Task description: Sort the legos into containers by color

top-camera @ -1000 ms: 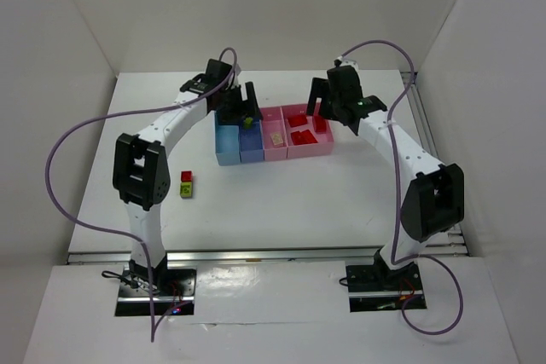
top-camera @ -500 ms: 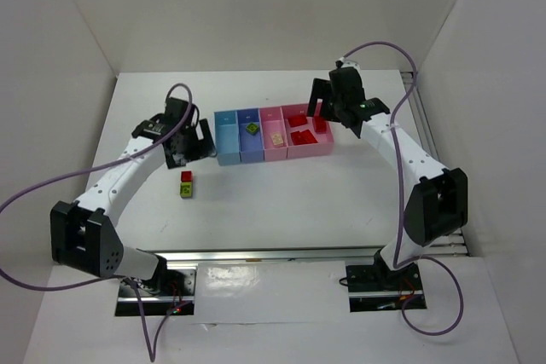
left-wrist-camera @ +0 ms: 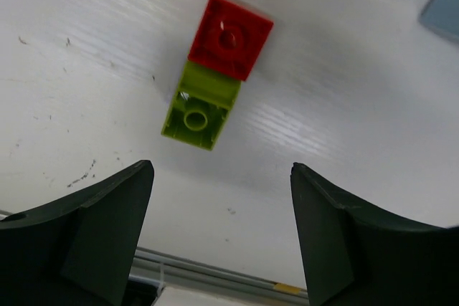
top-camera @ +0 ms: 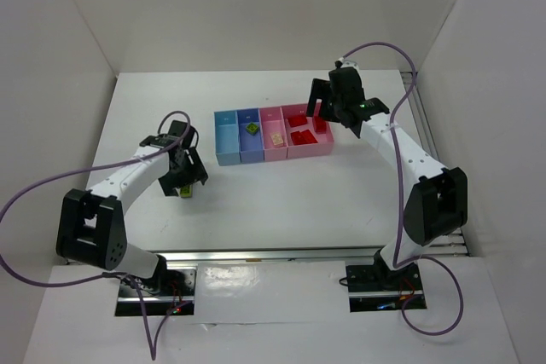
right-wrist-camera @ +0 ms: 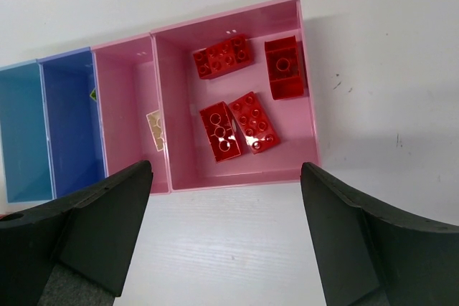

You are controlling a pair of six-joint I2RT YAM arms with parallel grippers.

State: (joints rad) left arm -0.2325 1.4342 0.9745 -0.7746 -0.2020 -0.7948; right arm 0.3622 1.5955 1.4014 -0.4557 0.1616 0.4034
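left claw (left-wrist-camera: pixel 222 174): jaws spread wide, nothing held. it hangs over the desk (top-camera: pixel 281 193) in the left half, toward the near edge. two loose bricks lie on the desk just ahead of its fingertips:
- red brick (left-wrist-camera: pixel 231 36), hollow underside up.
- green brick (left-wrist-camera: pixel 199 114), touching the red brick end to end and lying nearer the claw.

in the top view we see only the green brick, showing at the claw's near side; the claw covers the rest of the pair.

right claw (right-wrist-camera: pixel 226 171): jaws spread wide, nothing held. it hangs above the row of bins (top-camera: pixel 256 158), over the end toward the right edge.

the row lies near the middle of the desk, toward the far edge, well apart from the loose pair. from the left edge to the right edge we read:
- light blue bin (right-wrist-camera: pixel 25 134): no brick visible.
- dark blue bin (right-wrist-camera: pixel 72 127): second green brick (top-camera: pixel 252 128).
- small pink bin (right-wrist-camera: pixel 122 105): peach brick (right-wrist-camera: pixel 155 130), against the wall shared with the wide bin.
- wide pink bin (right-wrist-camera: pixel 237 177): four red bricks (right-wrist-camera: pixel 221 55), two studs up and two hollow underside up, two of them touching.
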